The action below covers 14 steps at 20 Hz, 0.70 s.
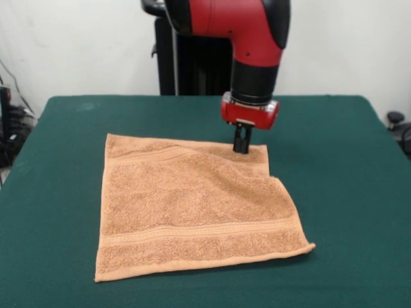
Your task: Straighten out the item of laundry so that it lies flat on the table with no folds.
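Towel (192,208) corner — under gripper (241,149)

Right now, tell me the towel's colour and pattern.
Orange-tan square terry towel, woven band stripes near two edges; front view.

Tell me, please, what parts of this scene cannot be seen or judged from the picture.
- Towel's far right edge: a step shows there, but whether a flap is folded under is hidden by the cloth itself.
- Table: the near edge and near corners are cut off by the picture's bottom.
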{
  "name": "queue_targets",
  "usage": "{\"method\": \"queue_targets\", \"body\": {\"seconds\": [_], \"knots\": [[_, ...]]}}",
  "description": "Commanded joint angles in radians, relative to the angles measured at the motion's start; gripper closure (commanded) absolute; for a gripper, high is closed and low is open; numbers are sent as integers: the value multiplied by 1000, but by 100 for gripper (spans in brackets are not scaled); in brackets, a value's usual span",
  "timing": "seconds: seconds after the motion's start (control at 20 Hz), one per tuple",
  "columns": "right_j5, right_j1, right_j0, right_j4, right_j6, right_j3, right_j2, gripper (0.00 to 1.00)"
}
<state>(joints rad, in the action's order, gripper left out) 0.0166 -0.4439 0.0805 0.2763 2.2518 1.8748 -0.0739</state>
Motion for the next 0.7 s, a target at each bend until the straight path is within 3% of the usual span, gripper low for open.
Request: {"method": "queue_targets", "body": {"seconds": [0.05,0.7], "knots": [[-252,340,50,43,91,-135,47,100],[-304,340,96,132,83,-88,9,100]]}}
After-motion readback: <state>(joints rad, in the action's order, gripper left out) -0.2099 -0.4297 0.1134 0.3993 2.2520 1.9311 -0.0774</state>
